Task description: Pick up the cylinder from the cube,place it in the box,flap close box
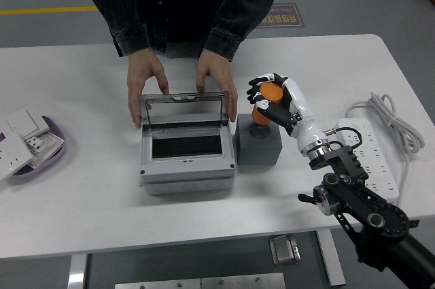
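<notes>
My right hand (266, 95) is shut on the orange cylinder (270, 93) and holds it lifted above the dark grey cube (259, 145). The grey box (186, 146) stands open to the left of the cube, its clear lid (183, 110) tilted up at the back. A person at the far side holds the lid's back corners with both hands (147, 81) (216, 78). My left hand is out of view.
A white power strip (370, 149) with a coiled cable (380, 113) lies to the right of my arm. A purple dish (42, 146) with white switch parts sits at the left edge.
</notes>
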You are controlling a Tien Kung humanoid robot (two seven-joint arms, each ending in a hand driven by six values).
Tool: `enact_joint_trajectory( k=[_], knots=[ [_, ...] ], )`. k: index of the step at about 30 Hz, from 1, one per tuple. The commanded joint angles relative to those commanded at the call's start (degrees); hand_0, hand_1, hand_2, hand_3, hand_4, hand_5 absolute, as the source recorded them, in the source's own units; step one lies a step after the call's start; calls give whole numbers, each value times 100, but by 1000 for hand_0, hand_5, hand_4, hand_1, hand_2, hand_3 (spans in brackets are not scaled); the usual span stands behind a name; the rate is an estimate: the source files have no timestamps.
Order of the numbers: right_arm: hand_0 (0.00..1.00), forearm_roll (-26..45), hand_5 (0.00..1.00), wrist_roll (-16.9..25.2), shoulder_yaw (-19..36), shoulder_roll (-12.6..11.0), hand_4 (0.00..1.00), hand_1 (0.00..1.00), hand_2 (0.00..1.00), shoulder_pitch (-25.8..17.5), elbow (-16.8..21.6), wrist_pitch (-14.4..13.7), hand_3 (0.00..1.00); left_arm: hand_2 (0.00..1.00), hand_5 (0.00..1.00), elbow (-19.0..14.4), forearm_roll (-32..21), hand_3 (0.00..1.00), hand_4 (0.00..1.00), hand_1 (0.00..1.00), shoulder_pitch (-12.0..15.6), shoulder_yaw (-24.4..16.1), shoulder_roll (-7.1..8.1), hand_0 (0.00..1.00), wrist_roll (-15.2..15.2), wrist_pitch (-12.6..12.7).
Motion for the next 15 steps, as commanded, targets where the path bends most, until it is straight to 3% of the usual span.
enact_joint_trajectory(
  k=[7,8,13,14,15],
  knots=[
    [354,-853,2,-319,-527,128,2,333,245,-46,845,-422,232,585,197,-9,12,631,695,620,11,-11,-5,612,16,6],
    [170,-997,2,-370,-639,149,2,249,236,-25,937,-499,223,584,198,-12,27,631,695,620,14,-25,-4,612,24,7],
    [170,-1575,2,-528,-1199,260,2,249,236,99,1015,-689,223,584,198,-16,71,631,695,620,15,-67,-4,612,36,6],
    [33,-1667,2,-544,-1319,287,2,187,227,128,999,-724,213,584,199,-15,75,631,695,620,13,-68,-6,612,34,4],
    [33,-1745,2,-557,-1418,307,2,187,227,153,985,-761,213,584,199,-15,81,631,695,620,12,-72,-8,612,34,3]
  ],
)
